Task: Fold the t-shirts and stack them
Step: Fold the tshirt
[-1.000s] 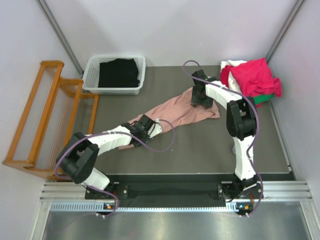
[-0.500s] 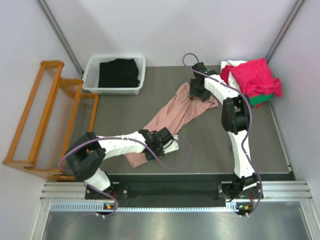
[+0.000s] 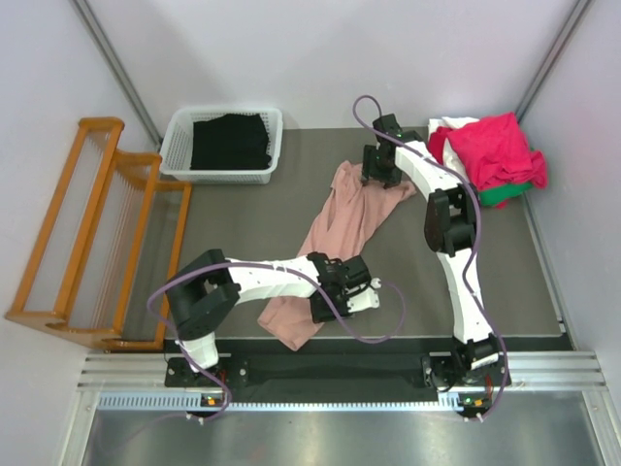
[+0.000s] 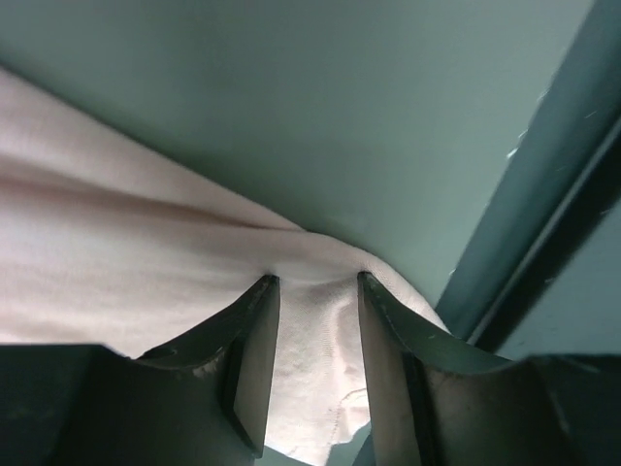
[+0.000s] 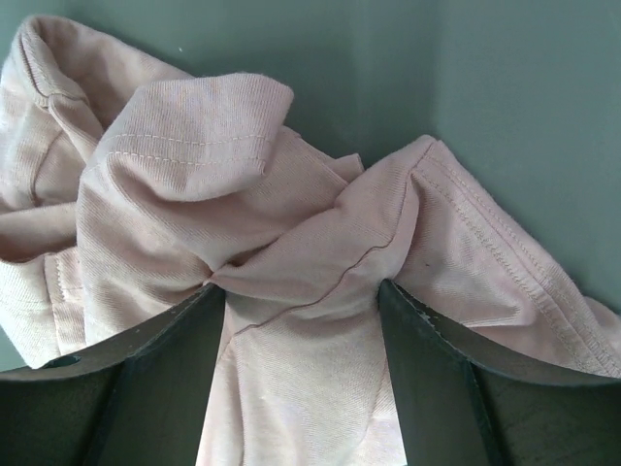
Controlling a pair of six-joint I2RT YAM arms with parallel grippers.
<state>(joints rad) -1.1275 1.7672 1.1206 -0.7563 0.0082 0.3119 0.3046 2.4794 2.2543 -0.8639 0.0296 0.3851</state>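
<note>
One pink t-shirt (image 3: pixel 344 218), longer than before.

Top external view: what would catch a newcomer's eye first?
The dusty-pink cloth t-shirt lies stretched diagonally across the dark table, with the left pincer at its near end and the right pincer at its far end. A bright crimson-pink shirt is heaped in the far right corner.
</note>
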